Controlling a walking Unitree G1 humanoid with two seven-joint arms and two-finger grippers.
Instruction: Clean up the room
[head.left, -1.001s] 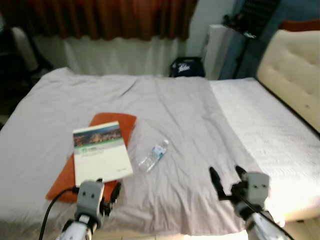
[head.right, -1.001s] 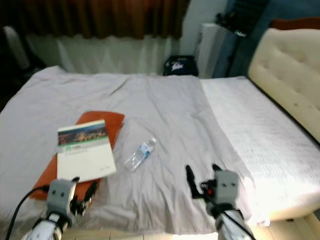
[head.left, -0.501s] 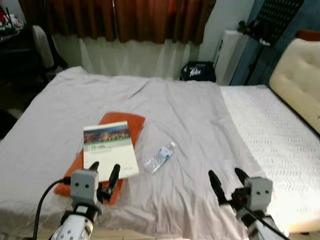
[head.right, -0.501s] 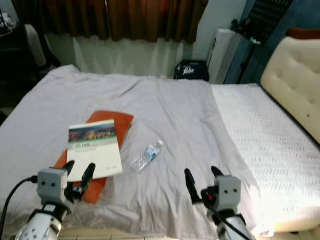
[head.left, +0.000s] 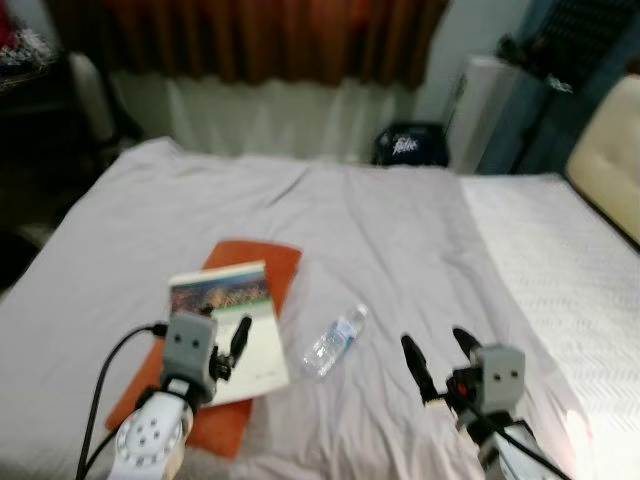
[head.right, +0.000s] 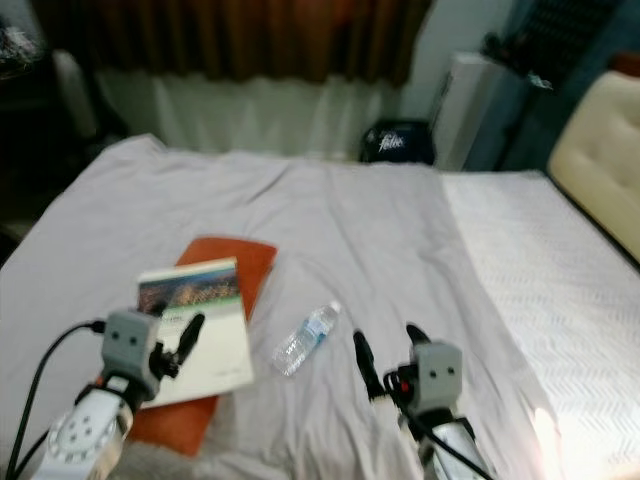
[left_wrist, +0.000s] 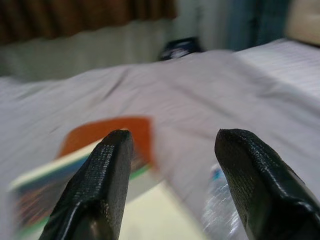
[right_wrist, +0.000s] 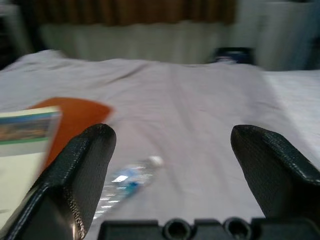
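Both grippers, left (head.left: 232, 343) and right (head.left: 437, 358), hovering with fingers apart, holding nothing. Bottle (head.left: 335, 341) lying on the bed (head.left: 400, 230) at eleven o'clock of the right gripper, book (head.left: 228, 325) alongside. Best to approach square across the bottle's middle, low and slow

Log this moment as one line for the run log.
left pincer open over booklet | right pincer open above grey sheet | water bottle lying between pincers | booklet on orange cushion

Grey bedsheet (head.left: 380, 230); orange cushion (head.left: 262, 262); white-green book (head.left: 235, 320); clear bottle (head.left: 335, 341); rust-brown curtains (head.left: 250, 40).
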